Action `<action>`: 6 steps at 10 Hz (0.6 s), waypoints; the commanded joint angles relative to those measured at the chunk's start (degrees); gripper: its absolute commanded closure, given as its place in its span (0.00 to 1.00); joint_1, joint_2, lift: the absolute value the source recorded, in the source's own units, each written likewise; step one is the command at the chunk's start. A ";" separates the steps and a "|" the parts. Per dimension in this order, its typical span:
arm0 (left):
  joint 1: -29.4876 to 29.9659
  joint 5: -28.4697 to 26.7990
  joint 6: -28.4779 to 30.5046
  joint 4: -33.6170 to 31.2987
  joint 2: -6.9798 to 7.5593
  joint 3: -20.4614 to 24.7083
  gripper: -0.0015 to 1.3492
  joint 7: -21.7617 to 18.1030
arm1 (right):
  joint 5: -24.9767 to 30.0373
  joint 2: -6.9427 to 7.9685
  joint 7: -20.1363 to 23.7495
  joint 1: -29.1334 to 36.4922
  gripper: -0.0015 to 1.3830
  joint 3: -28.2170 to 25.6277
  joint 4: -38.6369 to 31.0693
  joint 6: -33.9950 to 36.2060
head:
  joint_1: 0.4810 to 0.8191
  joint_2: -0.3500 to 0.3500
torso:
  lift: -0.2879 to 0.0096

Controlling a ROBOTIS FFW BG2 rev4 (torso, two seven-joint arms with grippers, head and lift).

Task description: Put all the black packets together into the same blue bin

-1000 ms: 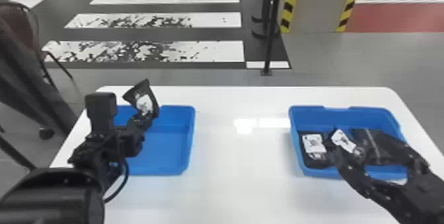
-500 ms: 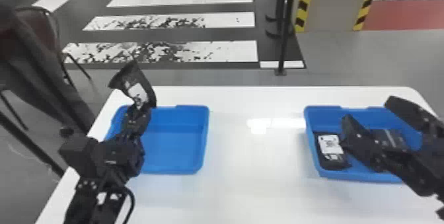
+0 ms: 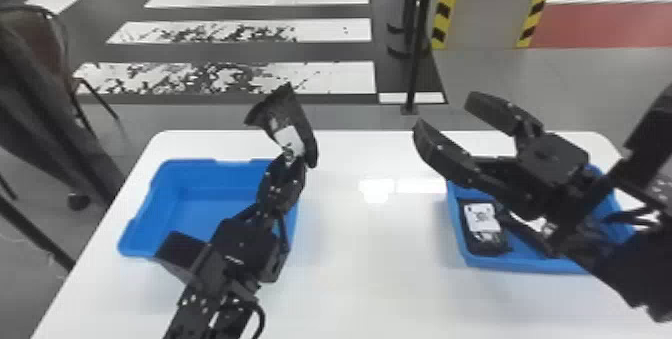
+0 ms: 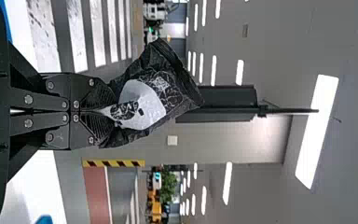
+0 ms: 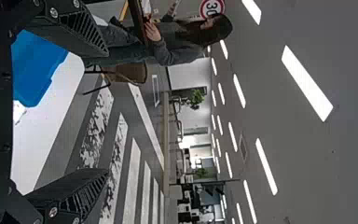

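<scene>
Left arm (image 3: 215, 288): rising from the bottom edge of the head view; angling forward and toward the right, with its gripper passing over the right side of the left blue bin (image 3: 150, 208)
Left gripper (image 3: 296, 160): clenching its fingers (image 4: 91, 88) on one end of a black packet; pointing forward
Raised packet (image 3: 292, 128): standing up beyond the fingertips, tilting slightly; showing a white label; flaring at its free end
Right arm (image 3: 630, 263): coming in from the right edge; crossing above the right blue bin (image 3: 530, 264) and partly hiding it
Right gripper (image 3: 444, 113): spreading its fingers wide, with nothing sitting between them; pointing forward and leftward, its tips hanging beyond the bin's far left corner
Packet in right bin (image 3: 485, 240): lying along the left wall; turning a white label upward
White table (image 3: 380, 253): carrying both bins, well apart
Background: white crosswalk stripes (image 3: 300, 78) running beyond the table; a pillar (image 3: 485, 8) bearing yellow-and-black edging
</scene>
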 commanded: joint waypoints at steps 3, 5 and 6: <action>-3.55 3.91 -4.17 1.37 3.48 -10.95 0.89 0.08 | -3.11 -0.98 0.00 -9.32 0.10 7.43 5.89 2.82 | 0.63 0.55 | 0.60; -5.10 4.59 -4.17 1.65 4.79 -14.94 0.89 0.26 | -4.71 -0.98 -0.09 -12.41 0.10 10.40 9.41 1.13 | 0.60 0.52 | 0.60; -5.10 5.05 -4.17 1.79 4.79 -14.94 0.89 0.26 | -4.37 -0.98 -0.26 -12.97 0.10 11.77 9.83 0.57 | 0.59 0.51 | 0.60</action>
